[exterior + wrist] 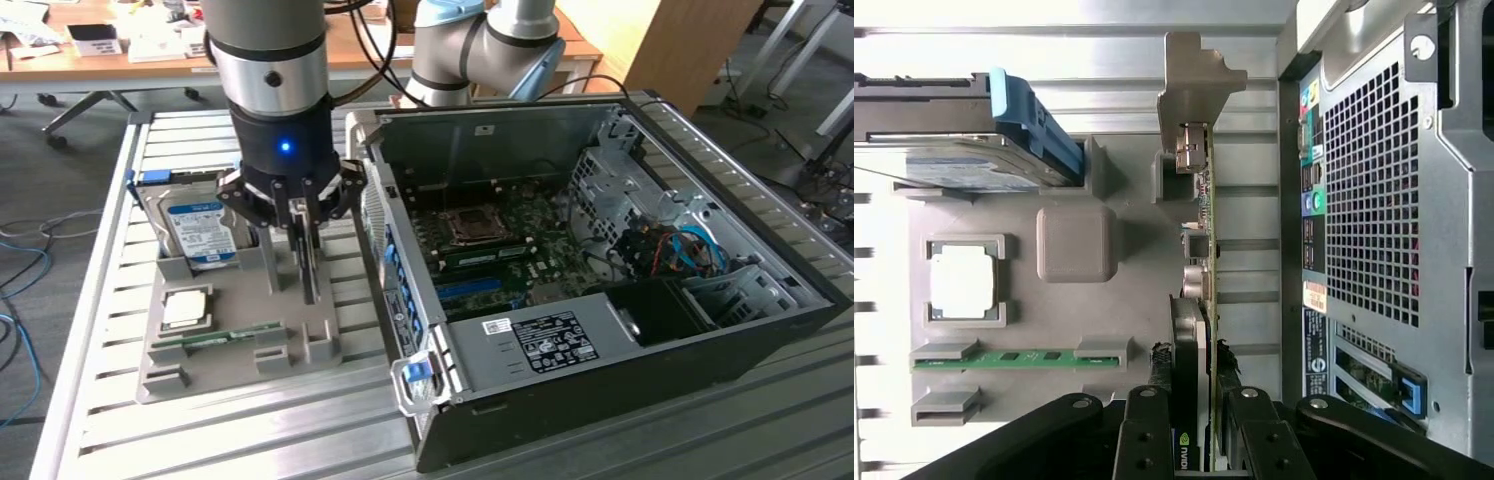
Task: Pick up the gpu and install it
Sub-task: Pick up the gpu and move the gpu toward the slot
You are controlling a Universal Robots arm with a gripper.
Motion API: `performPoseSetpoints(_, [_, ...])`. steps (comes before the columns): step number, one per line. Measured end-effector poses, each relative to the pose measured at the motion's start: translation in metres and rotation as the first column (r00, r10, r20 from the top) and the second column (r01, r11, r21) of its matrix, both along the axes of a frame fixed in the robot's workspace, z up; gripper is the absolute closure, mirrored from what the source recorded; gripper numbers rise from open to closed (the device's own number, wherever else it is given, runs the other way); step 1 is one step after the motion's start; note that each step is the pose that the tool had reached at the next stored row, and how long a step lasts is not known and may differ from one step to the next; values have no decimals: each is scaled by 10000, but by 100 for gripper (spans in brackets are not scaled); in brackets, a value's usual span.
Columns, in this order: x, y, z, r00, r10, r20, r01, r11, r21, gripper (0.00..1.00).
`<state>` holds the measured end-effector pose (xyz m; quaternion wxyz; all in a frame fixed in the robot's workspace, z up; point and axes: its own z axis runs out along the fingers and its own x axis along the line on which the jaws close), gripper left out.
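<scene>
Gpu (310,265), one, thin flat card standing on its long edge in the gray tray (220,372). Dark board with a brownish face. In the wrist view the gpu (1206,235) shows small chips along it, a black ribbed block near the gripped end and a bent bare-metal bracket at the far end. Its lower edge is down at the tray. Cannot tell if it has lifted clear.

Gripper (306,228), one, black, clenched on the gpu. Two fingers (1144,430), one on each face of the card, pads pressed against it. One blue light glows on the body above. Arm (274,70) is a silver and black cylinder coming straight down.

Clock places below are from the gpu, exterior view.
- Tray: one, matte gray plastic, blocky posts and slots, spreads out toward 8 o'clock.
- Hard drive (200,228): one, at 10 o'clock, thick silver box with a blue and white label, upright in its slot, blue plastic clip on its top edge.
- Processor chip (186,305): one, at 8 o'clock, square, flat, shiny metal lid, lying in a corner frame.
- Memory stick (220,338): one, at 7 o'clock, narrow, green, lying flat between two gray holders.
- Computer case (747,340): one, at 3 o'clock, just beside the tray, black metal box on its side with the panel off. One green motherboard (534,250) inside with a square socket, plus blue cables and perforated gray sheet metal.
- Table (267,440): one, ribbed aluminum slats, under the tray and the case.
</scene>
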<state>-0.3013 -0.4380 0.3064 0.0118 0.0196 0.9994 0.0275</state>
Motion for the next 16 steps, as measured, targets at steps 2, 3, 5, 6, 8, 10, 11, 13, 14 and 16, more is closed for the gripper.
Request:
performPoseSetpoints(2, [0,0,9,10000,0,1,0,10000,1,73])
performPoseSetpoints(3, [0,0,13,10000,0,1,0,10000,1,73])
performPoseSetpoints(5, [0,1,19,10000,0,0,0,10000,1,73])
performPoseSetpoints(6, [1,1,21,10000,1,1,-1,10000,0,73])
performPoseSetpoints(8, [1,1,27,10000,1,0,-1,10000,-1,73])
performPoseSetpoints(10, [0,1,33,10000,1,0,-1,10000,-2,73])
performPoseSetpoints(11, [0,2,35,10000,0,1,0,10000,-1,73])
performPoseSetpoints(13, [0,1,40,10000,0,0,0,10000,-2,73])
performPoseSetpoints(14, [0,1,43,10000,0,0,0,10000,-2,73])
performPoseSetpoints(16, [0,1,51,10000,0,-1,0,10000,-4,73])
